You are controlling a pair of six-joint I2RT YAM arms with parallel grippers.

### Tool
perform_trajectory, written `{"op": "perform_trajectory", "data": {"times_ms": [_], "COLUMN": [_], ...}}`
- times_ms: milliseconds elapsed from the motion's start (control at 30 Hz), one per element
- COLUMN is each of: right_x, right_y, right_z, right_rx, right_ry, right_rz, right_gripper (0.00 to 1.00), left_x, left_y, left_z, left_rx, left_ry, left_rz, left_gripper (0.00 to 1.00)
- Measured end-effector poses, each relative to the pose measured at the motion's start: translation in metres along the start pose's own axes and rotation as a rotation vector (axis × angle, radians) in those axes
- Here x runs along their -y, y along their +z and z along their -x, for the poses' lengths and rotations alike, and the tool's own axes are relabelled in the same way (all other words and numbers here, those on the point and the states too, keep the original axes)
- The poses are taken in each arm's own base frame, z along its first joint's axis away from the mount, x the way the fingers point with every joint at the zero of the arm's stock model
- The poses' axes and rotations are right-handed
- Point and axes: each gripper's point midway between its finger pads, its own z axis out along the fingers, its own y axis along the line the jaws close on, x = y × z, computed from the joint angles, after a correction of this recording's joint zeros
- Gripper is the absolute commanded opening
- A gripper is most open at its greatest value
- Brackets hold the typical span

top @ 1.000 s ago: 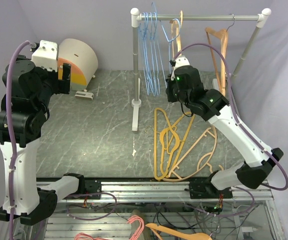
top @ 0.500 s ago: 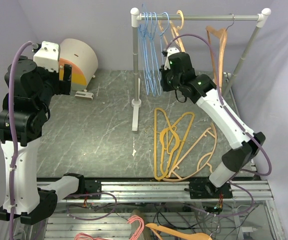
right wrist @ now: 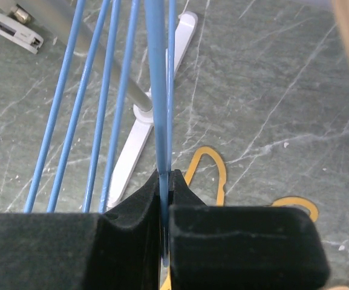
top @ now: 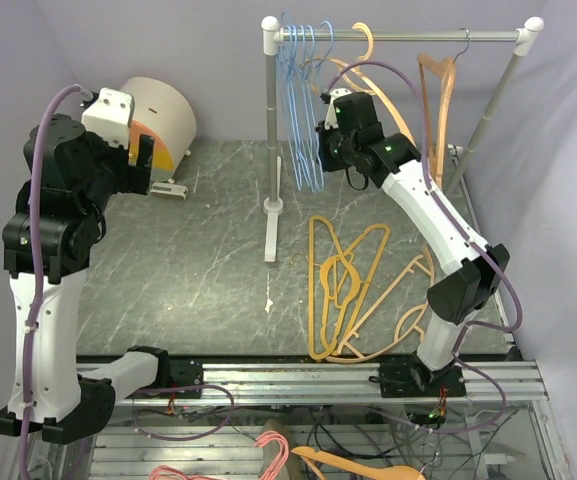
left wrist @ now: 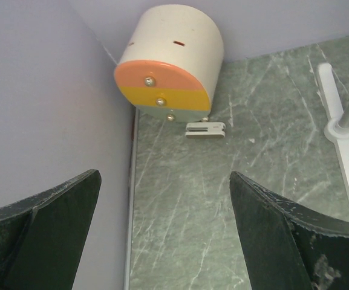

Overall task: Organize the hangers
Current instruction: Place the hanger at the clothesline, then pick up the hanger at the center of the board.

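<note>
Right hand is clenched on a thin blue wire hanger, with the wire pinched between its dark pads low on the hanger's frame. Seen from above, this hand is raised at about one o'clock over the table, just under the rail. Whether the held hanger's hook is over the rail I cannot tell.

At nine o'clock from the grip, the other blue hangers hang in a close bunch at the rail's left end, beside the white upright. At two o'clock from the hand an orange hanger is hooked on the rail. Further along, near the right end, a tan hanger hangs apart from the rest. Towards six o'clock, flat on the table, lies a heap of hangers, yellow and tan, tangled over one another.

Left hand is well away at ten o'clock, released, with its fingers spread wide around nothing. It faces a cream drum with an orange and yellow face, and a small white block sits just in front of that.

By my reckoning the job is partway through. The blue ones look gathered at one end and two thicker ones are up. The heap on the table has yet to be lifted, untangled and hung, and that is likely the fiddlier share.
</note>
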Motion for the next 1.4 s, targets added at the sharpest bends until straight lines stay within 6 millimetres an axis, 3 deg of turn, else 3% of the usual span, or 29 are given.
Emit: {"op": "perform_trajectory", "data": {"times_ms": [67,100,133,200,233,267,400,567,767,900,1067,1167,1300,1400], "right_x": [-0.002,-0.003,-0.004,-0.008,-0.009,-0.010,-0.018,-0.022,-0.012,0.005,0.046,0.062,0.084,0.120], "right_y": [0.003,0.005,0.006,0.006,0.005,0.002,-0.025,-0.103,-0.195,-0.232,-0.252,-0.251,-0.226,-0.204], "right_z": [-0.004,-0.006,-0.008,-0.009,-0.010,-0.011,0.000,0.030,0.060,0.070,0.069,0.069,0.052,0.038], "right_rx": [-0.012,-0.017,-0.020,-0.014,-0.014,-0.012,0.042,0.225,0.461,0.569,0.636,0.641,0.598,0.533], "right_ry": [-0.001,-0.003,-0.004,-0.004,-0.008,-0.012,-0.029,-0.011,0.033,0.069,0.109,0.121,0.101,0.105], "right_rz": [0.009,0.018,0.022,0.035,0.035,0.032,0.041,0.087,0.124,0.068,-0.128,-0.228,-0.353,-0.458], "right_gripper": [0.02,0.15,0.34,0.82,0.97,0.99,1.00,1.00,1.00,1.00,1.00,1.00,1.00,1.00], "left_x": [0.008,0.012,0.016,0.027,0.036,0.042,0.082,0.126,0.155,0.202,0.246,0.274,0.329,0.378], "left_y": [0.003,0.005,0.007,0.012,0.015,0.017,0.022,0.010,-0.008,-0.031,-0.049,-0.057,-0.068,-0.079], "left_z": [-0.006,-0.010,-0.013,-0.026,-0.036,-0.044,-0.096,-0.157,-0.183,-0.213,-0.238,-0.239,-0.230,-0.224], "left_rx": [-0.017,-0.027,-0.038,-0.073,-0.102,-0.124,-0.254,-0.425,-0.482,-0.541,-0.613,-0.622,-0.579,-0.505], "left_ry": [0.013,0.020,0.026,0.042,0.050,0.054,0.087,0.146,0.222,0.394,0.581,0.659,0.745,0.792], "left_rz": [-0.036,-0.059,-0.077,-0.127,-0.164,-0.192,-0.383,-0.623,-0.802,-0.942,-1.066,-1.123,-1.189,-1.229], "left_gripper": [0.99,0.99,0.99,0.99,0.99,0.99,0.99,0.99,0.99,0.99,0.99,0.99,0.99,0.99]}}
